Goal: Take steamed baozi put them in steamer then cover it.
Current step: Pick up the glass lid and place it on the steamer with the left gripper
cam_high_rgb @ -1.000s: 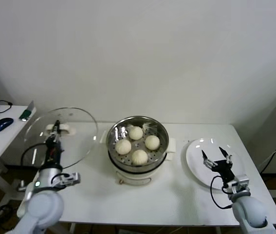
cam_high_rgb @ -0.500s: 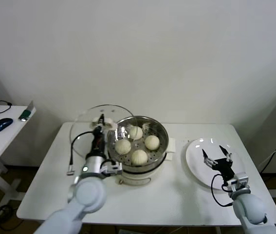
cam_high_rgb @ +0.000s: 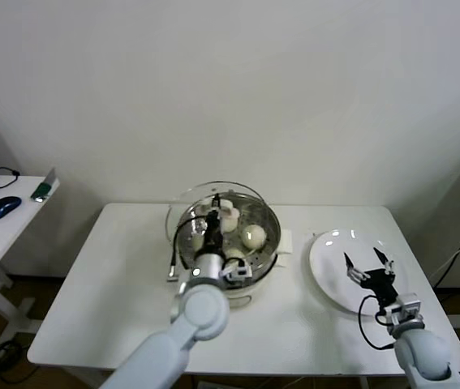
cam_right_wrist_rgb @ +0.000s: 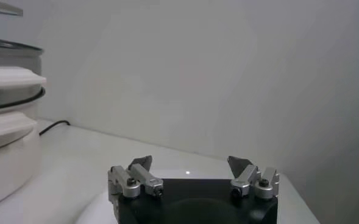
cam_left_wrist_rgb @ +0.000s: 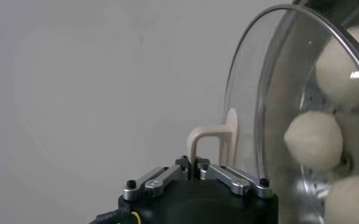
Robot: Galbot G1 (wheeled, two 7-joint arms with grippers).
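Observation:
The steamer (cam_high_rgb: pixel 271 243) stands mid-table with the steamed baozi (cam_high_rgb: pixel 252 236) on its perforated tray. My left gripper (cam_high_rgb: pixel 211 225) is shut on the cream handle (cam_left_wrist_rgb: pixel 218 137) of the glass cover (cam_high_rgb: pixel 182 209) and holds the cover tilted over the steamer's left side. In the left wrist view the baozi (cam_left_wrist_rgb: pixel 312 140) show through the cover (cam_left_wrist_rgb: pixel 270 91), and my left gripper (cam_left_wrist_rgb: pixel 195 164) pinches the handle's leg. My right gripper (cam_high_rgb: pixel 369 268) is open and empty above the white plate (cam_high_rgb: pixel 331 255); it also shows in the right wrist view (cam_right_wrist_rgb: pixel 191 163).
The white plate is at the table's right. A side table (cam_high_rgb: pixel 2 227) with a mouse (cam_high_rgb: pixel 4 206) stands to the left. The steamer's side (cam_right_wrist_rgb: pixel 5 122) shows in the right wrist view. A cable (cam_high_rgb: pixel 172 261) hangs from my left arm.
My left arm has carried the cover rightward from the table's left side to over the steamer. My right gripper has stayed over the plate.

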